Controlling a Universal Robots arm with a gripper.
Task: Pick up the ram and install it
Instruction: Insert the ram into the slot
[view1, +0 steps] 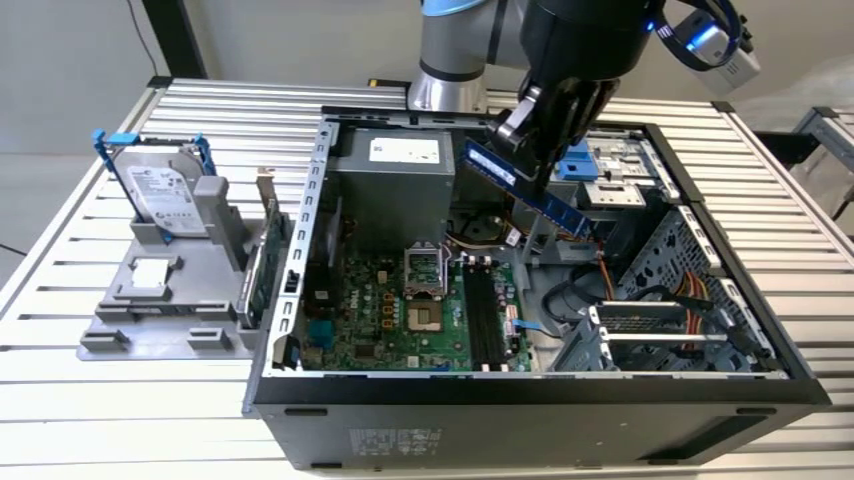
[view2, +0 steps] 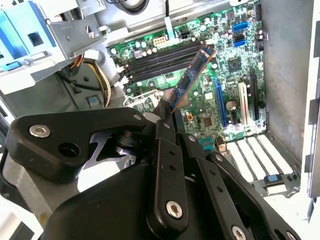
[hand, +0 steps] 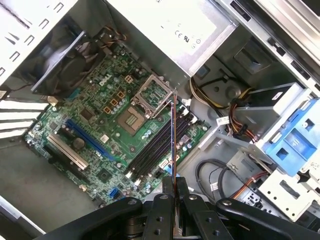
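Blue and thin, the ram (view1: 561, 210) is hanging tilted in the air above the open computer case (view1: 534, 420). The black hand (view1: 531, 160) is clamping it near its middle, closed down narrow onto the stick's two faces. In both wrist views the stick is jutting out from the hand toward the board below, and it is touching nothing else.

So the pick-up is looking finished, while the install is not yet done. The four dark memory slots (hand: 155, 150) are lying beneath the ram, and all seem to be sitting vacant, with the stick well apart from them.

The case is holding the green motherboard (hand: 90, 100) on its floor. A grey power supply (view1: 394, 170) is sitting at its far end. A bundle of coloured cables (hand: 240, 107) is running beside a blue drive bracket (hand: 295, 135).

Further off, on the slatted metal bench (view1: 107, 420), a grey stand (view1: 147, 310) is carrying a silver hard drive (view1: 167, 195) upright in its blue frame. A green card (view1: 263, 262) is standing on edge just beside the case wall.
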